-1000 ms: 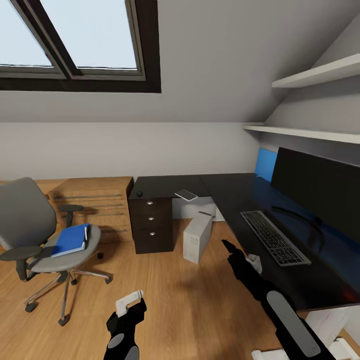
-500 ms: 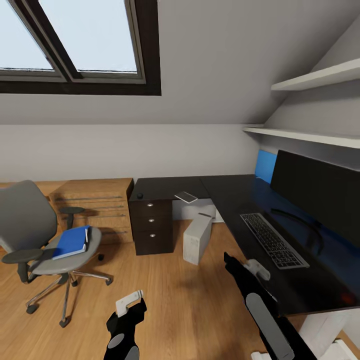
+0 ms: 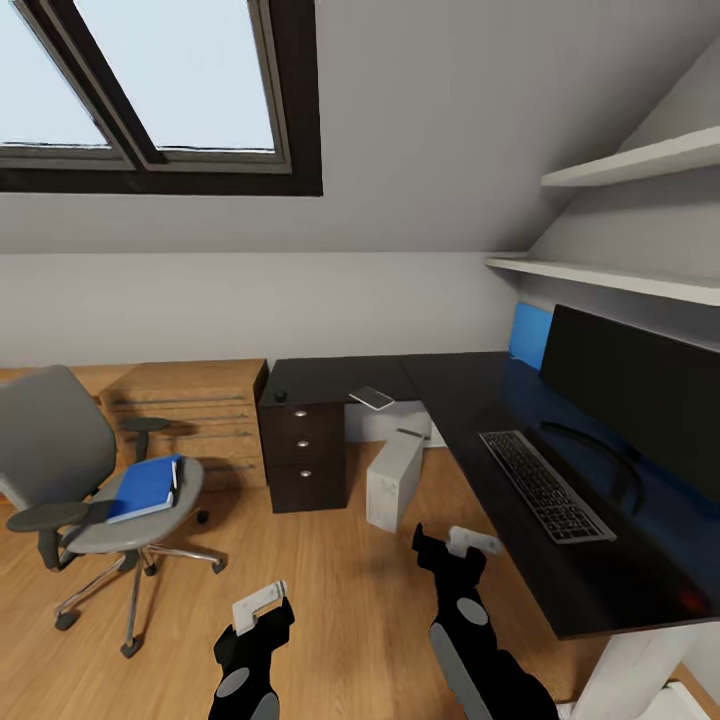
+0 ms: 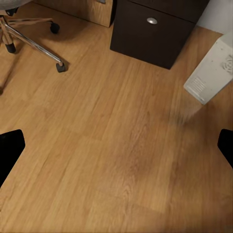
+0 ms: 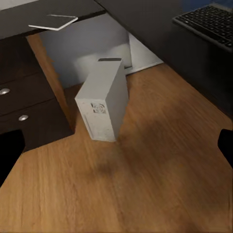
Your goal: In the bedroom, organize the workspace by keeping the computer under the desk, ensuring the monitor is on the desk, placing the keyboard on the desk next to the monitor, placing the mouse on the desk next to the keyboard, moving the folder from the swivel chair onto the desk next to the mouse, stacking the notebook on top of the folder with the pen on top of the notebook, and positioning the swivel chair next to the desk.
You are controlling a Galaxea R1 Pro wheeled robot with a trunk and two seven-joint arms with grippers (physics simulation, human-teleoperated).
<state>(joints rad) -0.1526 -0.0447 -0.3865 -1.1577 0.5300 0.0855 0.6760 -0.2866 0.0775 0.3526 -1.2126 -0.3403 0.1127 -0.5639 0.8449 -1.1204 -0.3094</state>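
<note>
1. Two grippers empty: left gripper (image 3: pixel 258 604) hangs low over the wood floor (image 4: pixel 116 145), right gripper (image 3: pixel 462 545) has come off the tabletop (image 3: pixel 480 400) edge in the last second and now sits over the floor near the computer (image 3: pixel 394 478). Both wrist views show the fingertips spread wide with nothing between them.
2. I've also drifted the head view slightly; nothing on the tabletop itself has moved.
3. Already fine: monitor (image 3: pixel 640 385) on the tabletop, keyboard (image 3: pixel 545 482) just in front of it.
4. Computer stands on the floor beside the drawer unit (image 3: pixel 303 450), at the mouth of the gap under the tabletop. I'd judge it needs a push in.
5. Mouse (image 3: pixel 280 392) is at the far corner, well apart from the keyboard. Needs relocating.
6. Folder (image 3: pixel 145 486) is on the swivel chair (image 3: pixel 85 470) seat, with a dark item along its edge; can't tell what.
7. Flat pale item (image 3: pixel 372 397) overhangs the tabletop edge; unidentified.
8. Read: right arm retracting looks like setup for the computer or for driving toward the chair.
</note>
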